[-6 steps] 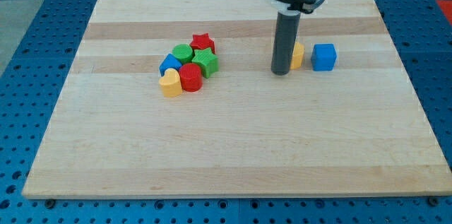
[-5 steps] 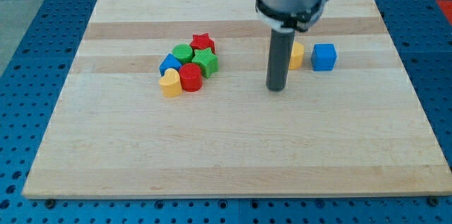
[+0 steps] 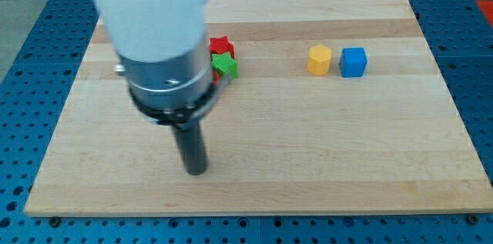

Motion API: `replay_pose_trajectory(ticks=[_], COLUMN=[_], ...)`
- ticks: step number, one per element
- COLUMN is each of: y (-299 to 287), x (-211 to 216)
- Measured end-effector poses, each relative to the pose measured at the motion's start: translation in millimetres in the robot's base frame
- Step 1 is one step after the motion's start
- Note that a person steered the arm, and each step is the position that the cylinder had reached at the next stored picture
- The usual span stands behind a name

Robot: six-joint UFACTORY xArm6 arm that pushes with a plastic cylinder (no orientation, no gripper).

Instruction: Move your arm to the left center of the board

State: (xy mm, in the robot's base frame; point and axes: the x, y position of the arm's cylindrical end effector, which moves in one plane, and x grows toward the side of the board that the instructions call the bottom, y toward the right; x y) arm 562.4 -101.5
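My tip point(image 3: 196, 171) rests on the wooden board point(image 3: 323, 152) at the lower left of centre. The arm's large body hides most of the block cluster above the tip. Only the red star block point(image 3: 221, 45) and the green star block point(image 3: 226, 65) show at the arm's right edge. A yellow hexagonal block point(image 3: 319, 60) and a blue cube point(image 3: 353, 62) sit side by side at the view's upper right, far from my tip.
The board lies on a blue perforated table point(image 3: 31, 82) that surrounds it on all sides.
The arm has swept from beside the yellow hexagonal block to the view's lower left. It now covers most of the cluster. The yellow block shows fully. No block has visibly moved.
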Motion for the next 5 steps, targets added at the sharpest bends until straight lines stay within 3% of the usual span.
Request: replay_pose_trajectory(ticks=[2,4,5], y=[-120.4,-163.0,-148.5], x=[-58.7,-107.5,-147.6])
